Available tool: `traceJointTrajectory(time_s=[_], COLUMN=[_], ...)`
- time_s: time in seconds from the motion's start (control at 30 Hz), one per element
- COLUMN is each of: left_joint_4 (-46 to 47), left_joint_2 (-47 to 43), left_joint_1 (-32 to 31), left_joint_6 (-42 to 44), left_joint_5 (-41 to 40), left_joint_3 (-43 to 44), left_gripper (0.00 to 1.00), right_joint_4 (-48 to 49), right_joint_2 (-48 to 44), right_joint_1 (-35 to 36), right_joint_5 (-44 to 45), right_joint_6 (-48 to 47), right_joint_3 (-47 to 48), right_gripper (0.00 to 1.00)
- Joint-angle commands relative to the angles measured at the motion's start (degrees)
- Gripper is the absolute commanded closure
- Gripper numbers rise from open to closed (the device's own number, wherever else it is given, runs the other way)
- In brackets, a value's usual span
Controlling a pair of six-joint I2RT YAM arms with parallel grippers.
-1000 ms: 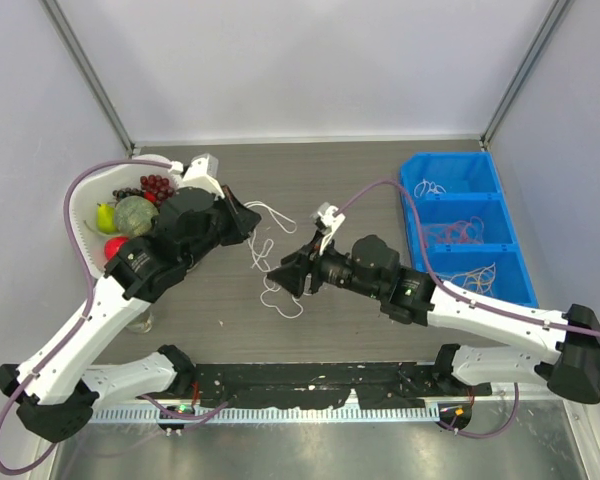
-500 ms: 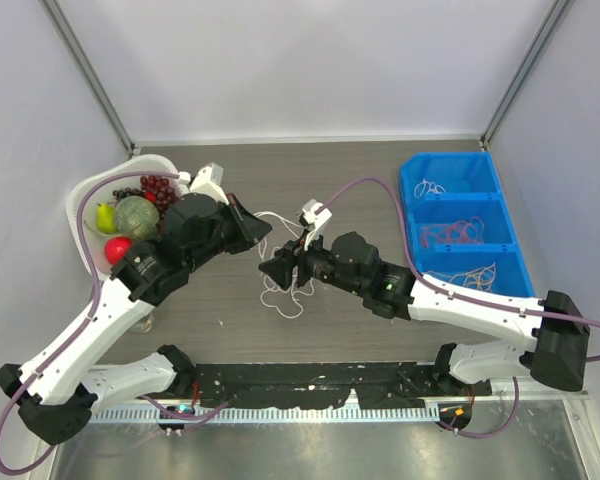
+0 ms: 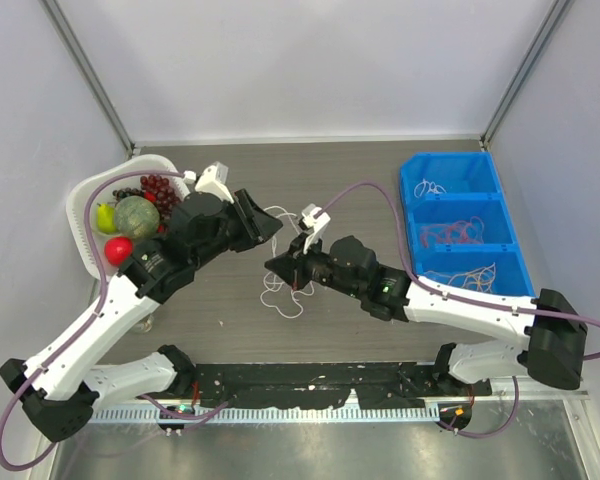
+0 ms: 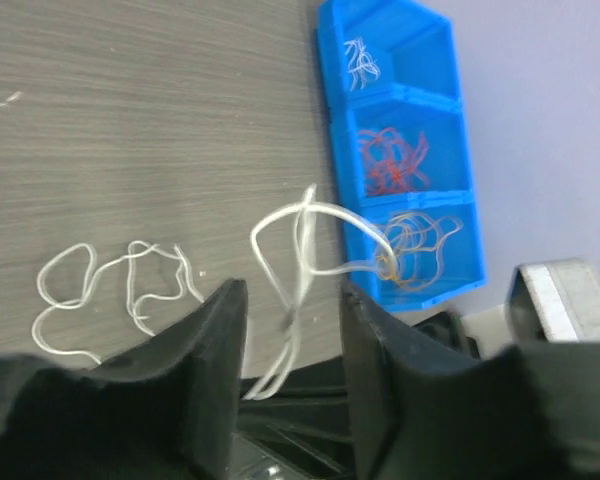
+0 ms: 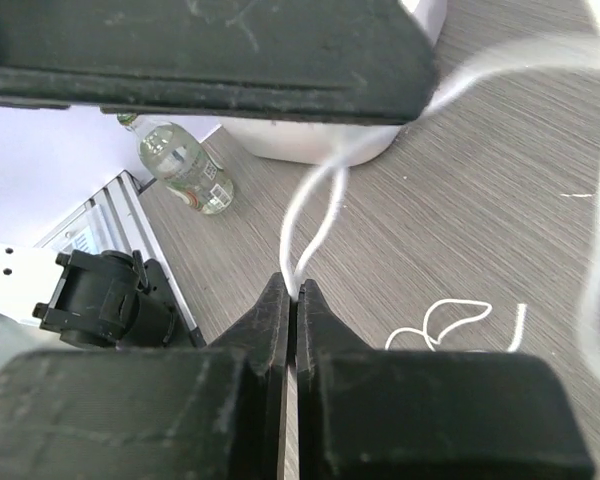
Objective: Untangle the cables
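Right wrist shows my right gripper clenched on a white cable strung above the table. My left gripper stands released, with a loop of white cable hanging between its fingers. Further cables, sorted by colour, lie in the blue bin.

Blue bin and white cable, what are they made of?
The blue bin looks like hard plastic: smooth, slightly glossy, with straight molded walls and dividers. The white cable is a thin, soft cord, maybe string or plastic-coated wire. It flops in loose loops and looks smooth and faintly shiny, but it is too thin to tell which.
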Motion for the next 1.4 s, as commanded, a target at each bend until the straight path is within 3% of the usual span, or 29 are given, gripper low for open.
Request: traceJointTrajectory(time_s=[0.0, 0.07, 0.2, 0.4, 0.7, 0.93, 1.13, 1.27, 1.37], left_joint_4=[0.96, 1.57, 2.98, 0.61, 0.42, 0.69, 0.69, 0.87, 2.36], left_joint_2=[-2.27, -4.90, -10.43, -16.33, -19.32, -19.68, -19.77, -19.15, -18.10], left_joint_1=[0.25, 0.34, 0.34, 0.25, 0.34, 0.34, 0.34, 0.34, 0.34], left_joint_6=[2.41, 4.08, 8.47, 10.94, 8.84, 8.13, 7.60, 7.16, 6.99], left_joint_5=[-5.22, -7.86, -10.24, -13.58, -9.72, -6.03, -3.66, -3.13, -2.51], left_joint_3=[-1.58, -3.51, -7.38, -10.55, -13.62, -14.85, -16.52, -17.40, -18.02], left_gripper=[0.41, 0.27, 0.17, 0.14, 0.14, 0.14, 0.14, 0.14, 0.14], right_joint_4=[3.92, 3.04, 0.84, -5.40, -5.24, -4.61, -17.60, -26.02, -27.99], right_joint_2=[-5.13, -6.45, -7.68, -3.48, 10.04, 21.39, 30.90, 31.60, 29.59], right_joint_1=[-2.13, -4.77, -14.52, -34.97, -58.62, -68.49, -70.52, -70.52, -70.43], right_joint_5=[2.03, 1.24, -1.67, -5.61, -9.84, -8.52, -10.99, -7.56, -6.07], right_joint_6=[2.25, 3.56, 8.48, 14.81, 23.42, 28.45, 20.02, 15.89, 14.56], right_joint_3=[-2.18, -2.71, -2.63, 3.70, 15.21, 20.39, 32.61, 37.53, 36.32], right_gripper=[0.99, 0.99, 0.99, 0.99, 0.99, 0.99, 0.66, 0.55, 0.53])
